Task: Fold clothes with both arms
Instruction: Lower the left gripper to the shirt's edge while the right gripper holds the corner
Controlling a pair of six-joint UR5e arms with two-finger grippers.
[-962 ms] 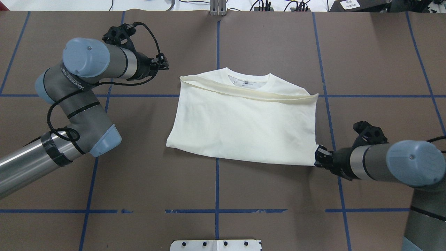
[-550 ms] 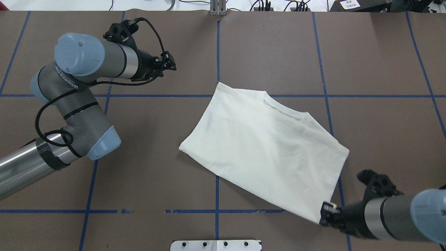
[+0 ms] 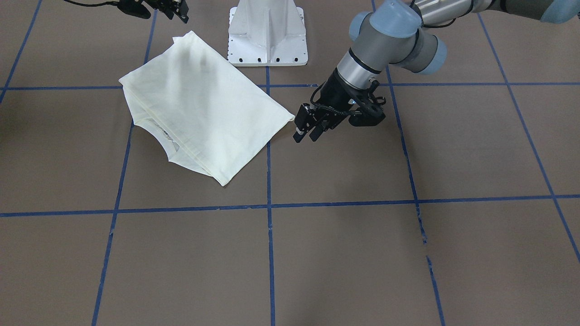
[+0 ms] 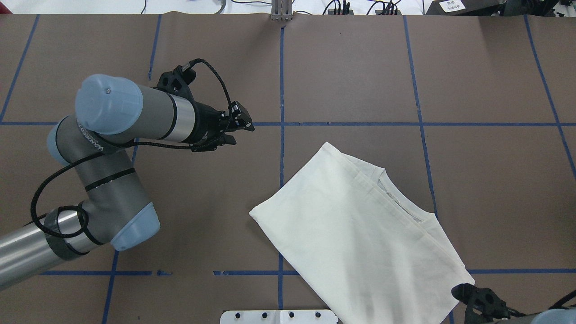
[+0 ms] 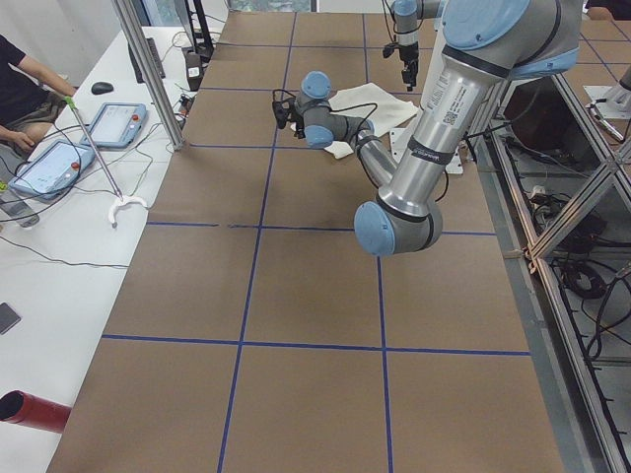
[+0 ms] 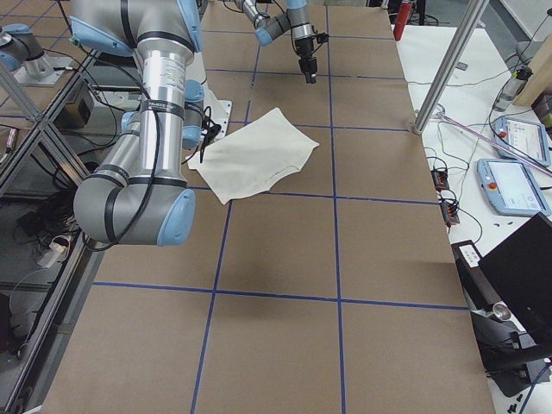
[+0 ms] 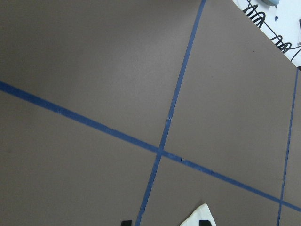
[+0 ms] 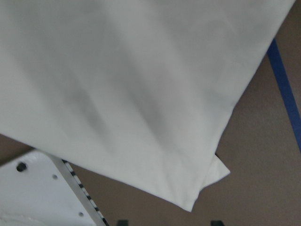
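We log T-shirt (image 4: 360,238) plain cream | table (image 4: 495,67) flat brown | tape grid (image 4: 360,123) blue | left arm (image 4: 112,193) grey, joint caps (image 4: 108,104) light blue | pedestal base (image 3: 267,31) white

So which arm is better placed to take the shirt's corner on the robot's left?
Left. The left end effector, open, hovers just beside that corner of the shirt, and its wrist view shows the corner close ahead. The right end effector is at the far corner, by the white base.
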